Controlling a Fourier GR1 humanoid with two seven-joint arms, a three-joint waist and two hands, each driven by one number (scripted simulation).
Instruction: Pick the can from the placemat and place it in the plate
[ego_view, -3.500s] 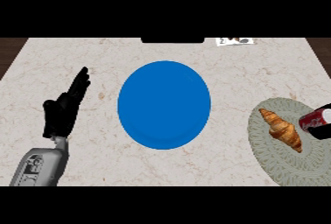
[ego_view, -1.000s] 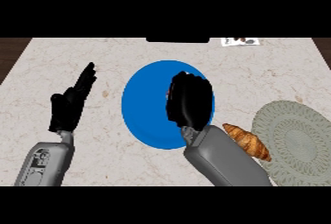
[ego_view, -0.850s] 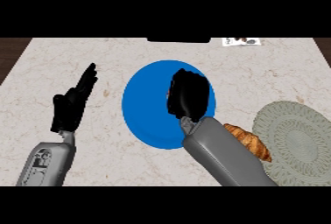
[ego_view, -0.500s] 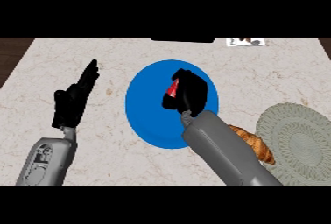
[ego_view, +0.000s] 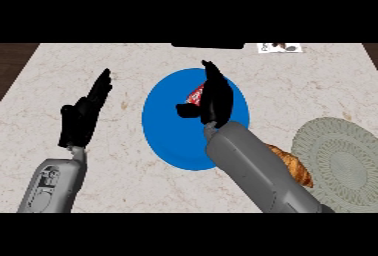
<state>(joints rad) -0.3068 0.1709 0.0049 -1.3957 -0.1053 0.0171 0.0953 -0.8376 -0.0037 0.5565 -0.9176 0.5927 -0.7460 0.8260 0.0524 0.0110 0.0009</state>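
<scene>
The red can (ego_view: 198, 94) shows as a small red patch over the blue plate (ego_view: 166, 135) in the middle of the counter, mostly hidden by my right hand (ego_view: 215, 102). That hand is above the plate with its fingers straight and pointing away from me, thumb spread left just below the can, so it is open. I cannot tell whether the can rests on the plate. The grey-green placemat (ego_view: 339, 162) lies at the right with no can on it. My left hand (ego_view: 80, 117) rests open on the left, fingers up.
A croissant (ego_view: 293, 168) lies on the placemat's left edge, partly behind my right forearm. At the counter's far edge sit a black object (ego_view: 207, 45) and a small printed item (ego_view: 279, 48).
The can was on the placemat 3.5 s ago and is now over the plate. In the last half second my right hand's fingers have straightened and more red shows. The left hand has barely moved.
</scene>
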